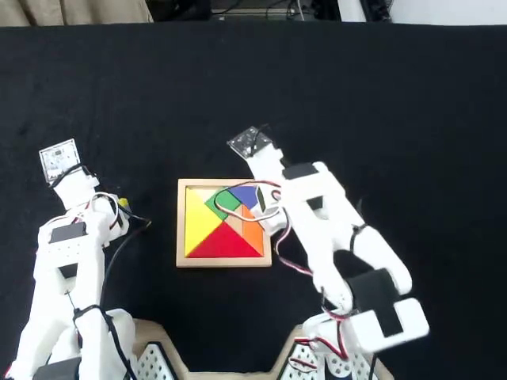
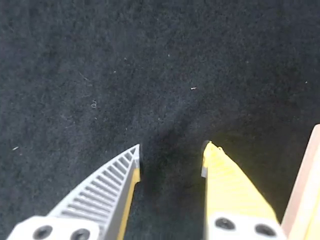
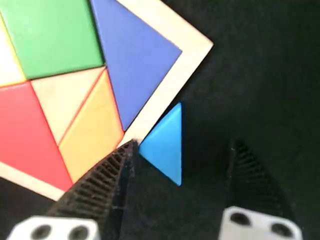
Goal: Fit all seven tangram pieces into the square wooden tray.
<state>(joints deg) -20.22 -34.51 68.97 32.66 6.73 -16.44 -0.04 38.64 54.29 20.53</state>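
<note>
- Our right gripper (image 3: 184,146), spread wide, hangs around the small light-blue triangle piece (image 3: 166,146), just beside the square wooden tray (image 3: 167,82).
- Next we should pinch it and fill the bare gap (image 3: 62,102).

A black-clothed table (image 1: 396,95) stands before a beige curtain (image 1: 79,9), dark cables (image 1: 269,8) and a white wall (image 1: 447,9).

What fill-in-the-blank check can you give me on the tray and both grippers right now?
The light blue triangle lies ____ the wooden tray, on the black cloth.
The right gripper hangs over it with fingers ____.
The left gripper holds ____.
Beside the yellow triangle in the tray sits a large ____ one.
Missing: outside; open; nothing; red.
</note>
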